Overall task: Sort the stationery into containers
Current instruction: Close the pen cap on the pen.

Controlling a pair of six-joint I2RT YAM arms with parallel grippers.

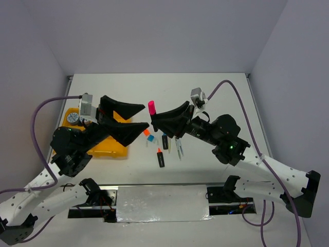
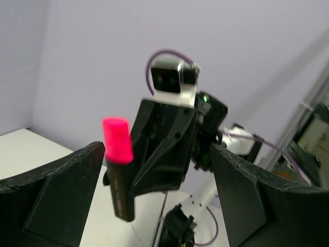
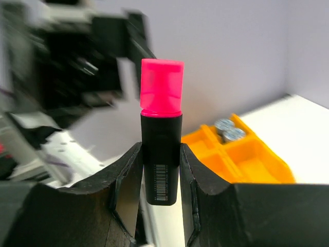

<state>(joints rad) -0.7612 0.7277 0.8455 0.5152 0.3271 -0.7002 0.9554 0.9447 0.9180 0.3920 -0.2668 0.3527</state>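
My right gripper (image 3: 160, 152) clamps the pink-capped marker (image 3: 161, 134) above the white table (image 1: 231, 92); left gripper (image 1: 142, 117) gapes wide; I see lilac walls (image 1: 154, 31)

The left pincer (image 1: 143, 116), jaws spread wide, and the right pincer (image 1: 152, 124), clamping an upright pink-capped marker (image 1: 151, 107), block each other mid-air, barely apart. Beneath them loose markers (image 1: 161, 157) dot the surface (image 1: 164, 87); the tray (image 1: 110, 150) sits under the left arm (image 1: 71, 145). Room opens along the far side.
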